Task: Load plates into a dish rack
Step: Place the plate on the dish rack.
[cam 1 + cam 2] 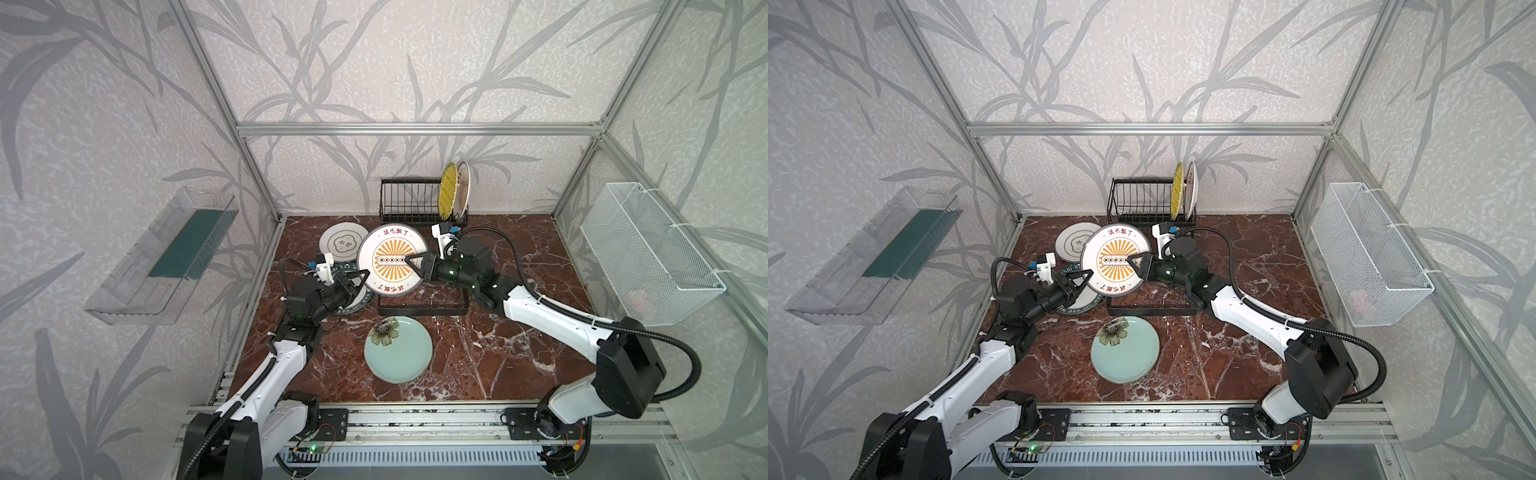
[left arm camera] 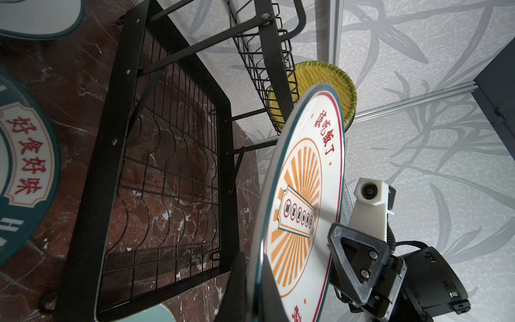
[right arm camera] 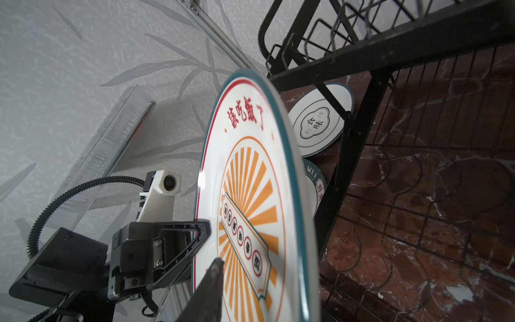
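Note:
A white plate with an orange sunburst [image 1: 390, 259] [image 1: 1115, 259] is held upright above the dish rack's flat grid base [image 1: 419, 307]. My left gripper [image 1: 366, 274] [image 2: 252, 304] is shut on its left rim. My right gripper [image 1: 410, 259] straddles its right rim, one finger [image 3: 211, 284] on the face and the other hidden behind. The rack's slotted section [image 1: 409, 199] holds a yellow striped plate [image 1: 448, 191] and a white plate [image 1: 463, 189]. On the table lie a mint flower plate [image 1: 398, 349], a lettered-rim plate [image 1: 353, 305] and an emblem plate [image 1: 340, 243].
A clear plastic tray [image 1: 162, 257] hangs on the left wall and a white mesh basket [image 1: 648, 253] on the right wall. Aluminium frame posts stand at the table's back corners. The lettered-rim plate lies directly under my left arm.

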You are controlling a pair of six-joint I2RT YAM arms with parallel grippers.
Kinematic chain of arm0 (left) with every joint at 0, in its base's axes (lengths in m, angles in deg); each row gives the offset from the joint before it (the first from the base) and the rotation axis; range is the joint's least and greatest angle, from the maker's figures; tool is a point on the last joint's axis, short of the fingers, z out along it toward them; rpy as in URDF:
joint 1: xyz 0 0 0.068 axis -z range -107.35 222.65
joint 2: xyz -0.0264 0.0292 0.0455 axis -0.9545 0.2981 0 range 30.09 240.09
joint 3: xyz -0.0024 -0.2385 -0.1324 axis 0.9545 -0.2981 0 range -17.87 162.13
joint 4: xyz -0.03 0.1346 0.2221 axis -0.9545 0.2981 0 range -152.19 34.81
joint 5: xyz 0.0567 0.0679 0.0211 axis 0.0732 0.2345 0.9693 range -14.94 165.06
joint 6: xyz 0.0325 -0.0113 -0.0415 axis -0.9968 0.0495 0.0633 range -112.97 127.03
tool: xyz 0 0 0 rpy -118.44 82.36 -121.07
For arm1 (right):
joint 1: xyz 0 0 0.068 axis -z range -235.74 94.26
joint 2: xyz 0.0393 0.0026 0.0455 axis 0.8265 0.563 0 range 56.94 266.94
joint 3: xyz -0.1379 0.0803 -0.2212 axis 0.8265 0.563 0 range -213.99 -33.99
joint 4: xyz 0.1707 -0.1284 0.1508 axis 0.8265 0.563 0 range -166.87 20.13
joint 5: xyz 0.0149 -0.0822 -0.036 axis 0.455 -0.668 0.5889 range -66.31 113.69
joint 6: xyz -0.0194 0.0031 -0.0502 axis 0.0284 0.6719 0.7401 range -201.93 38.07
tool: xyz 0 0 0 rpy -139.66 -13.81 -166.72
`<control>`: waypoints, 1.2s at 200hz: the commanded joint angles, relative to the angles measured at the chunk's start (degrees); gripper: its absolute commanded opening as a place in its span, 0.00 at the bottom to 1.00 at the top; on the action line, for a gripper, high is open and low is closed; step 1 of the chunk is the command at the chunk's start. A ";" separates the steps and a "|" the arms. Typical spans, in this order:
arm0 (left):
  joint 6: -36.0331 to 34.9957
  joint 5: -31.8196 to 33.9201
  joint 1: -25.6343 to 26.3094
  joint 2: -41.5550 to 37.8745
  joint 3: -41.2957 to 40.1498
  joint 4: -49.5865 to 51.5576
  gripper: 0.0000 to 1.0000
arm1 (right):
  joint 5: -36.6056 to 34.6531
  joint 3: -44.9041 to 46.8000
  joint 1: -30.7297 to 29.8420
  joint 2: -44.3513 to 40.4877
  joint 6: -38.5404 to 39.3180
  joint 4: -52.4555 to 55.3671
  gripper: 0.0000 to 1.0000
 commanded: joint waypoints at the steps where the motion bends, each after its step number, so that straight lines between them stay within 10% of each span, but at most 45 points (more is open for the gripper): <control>1: -1.26 -0.65 -0.34 -2.11 0.39 -0.69 0.00 | 1.37 -2.29 -0.64 0.19 -0.24 -1.80 0.32; 129: -2.78 0.53 -0.25 -1.51 1.89 1.67 0.00 | 1.89 -3.39 -0.81 0.03 -0.85 -1.83 0.00; 240: -9.59 4.64 -0.29 -5.12 5.32 16.93 0.64 | -12.15 -12.33 -0.64 -3.20 12.68 10.94 0.00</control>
